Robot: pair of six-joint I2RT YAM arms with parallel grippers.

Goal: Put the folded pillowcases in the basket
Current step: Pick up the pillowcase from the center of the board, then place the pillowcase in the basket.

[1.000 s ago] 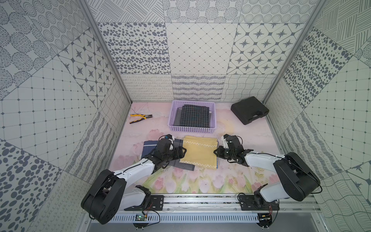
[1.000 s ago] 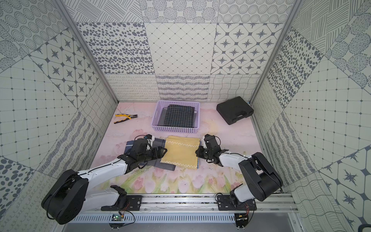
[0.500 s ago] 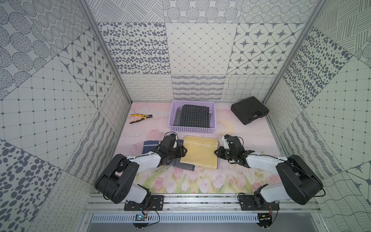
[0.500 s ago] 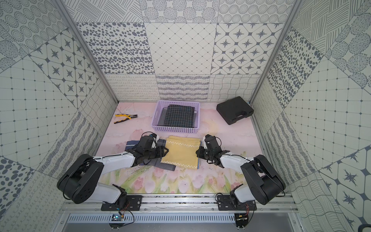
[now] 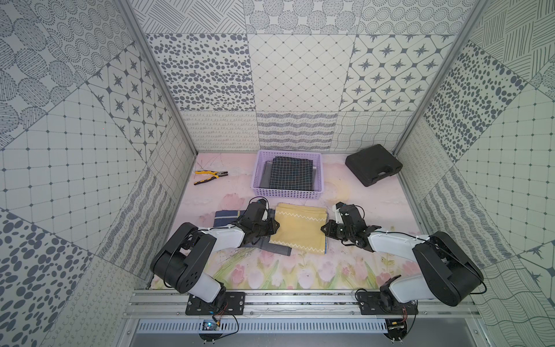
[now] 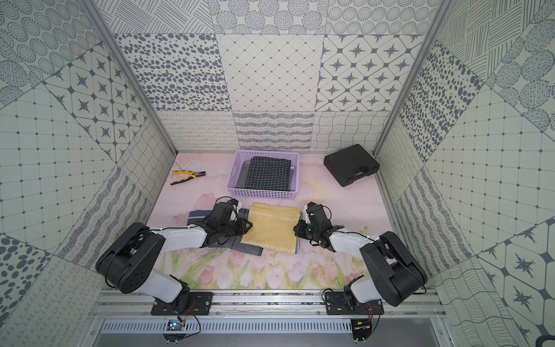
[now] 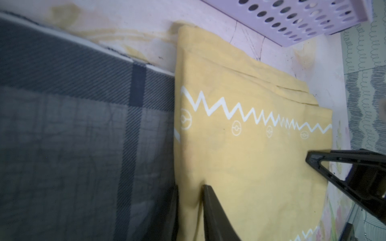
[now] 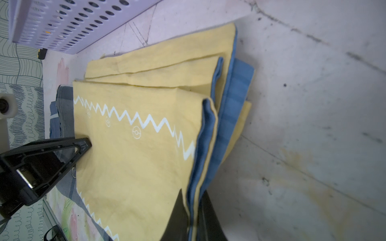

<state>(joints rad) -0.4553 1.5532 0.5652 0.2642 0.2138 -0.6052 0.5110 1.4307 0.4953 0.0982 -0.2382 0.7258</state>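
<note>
The folded pillowcase [image 5: 300, 229] [image 6: 271, 228], yellow with white zigzag lines and a blue lining, lies flat on the mat in front of the basket. The lilac basket [image 5: 286, 196] [image 6: 260, 195] stands just behind it and holds a dark checked cloth [image 5: 289, 174]. My left gripper [image 5: 274, 224] [image 7: 190, 187] is closing on the pillowcase's left edge [image 7: 250, 150], with yellow fabric between its jaws. My right gripper [image 5: 325, 231] [image 8: 193, 195] is shut on the layered right edge [image 8: 146, 150]. Both grippers sit low at mat level.
A grey-blue plaid cloth [image 5: 228, 218] [image 7: 83, 135] lies partly under the pillowcase's left side. Yellow-handled pliers [image 5: 210, 177] lie at the back left, and a black hard case [image 5: 372, 168] at the back right. Patterned walls close in three sides.
My left arm has slid right over the plaid cloth to the pillowcase's left edge, and its jaws are closing on that edge. The right gripper has kept its grip and place.
</note>
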